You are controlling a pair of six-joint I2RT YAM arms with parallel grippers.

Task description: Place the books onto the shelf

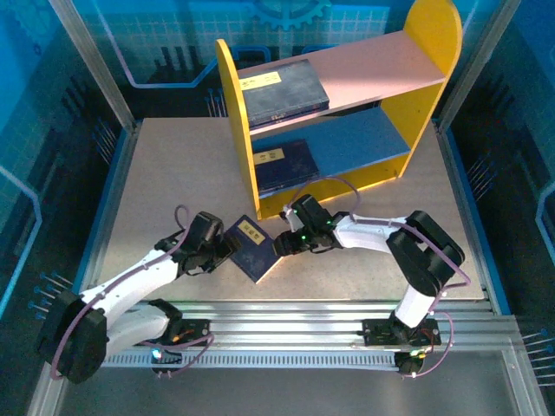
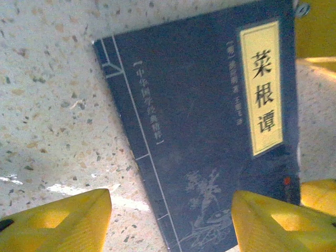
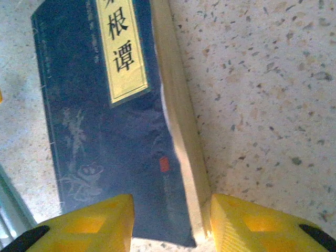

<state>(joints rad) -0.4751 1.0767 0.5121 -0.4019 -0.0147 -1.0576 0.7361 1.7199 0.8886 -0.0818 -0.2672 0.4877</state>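
Note:
One dark navy book (image 1: 254,251) with a yellow label lies flat on the table, between my two grippers. The left gripper (image 1: 228,250) is open at its left edge. In the left wrist view its yellow fingers (image 2: 58,223) straddle the lower part of the cover (image 2: 199,121). The right gripper (image 1: 284,244) is open at the book's right edge. In the right wrist view the cover (image 3: 105,131) and its cream page edge (image 3: 181,126) sit loosely between the jaws (image 3: 172,223). The shelf (image 1: 236,113) stands behind, with one book (image 1: 282,87) on the pink board and another (image 1: 284,165) on the blue board.
The right halves of the pink board (image 1: 381,65) and the blue board (image 1: 364,143) are bare. An aluminium rail (image 1: 295,316) runs along the near table edge. Frame posts and blue walls (image 1: 52,130) enclose the table.

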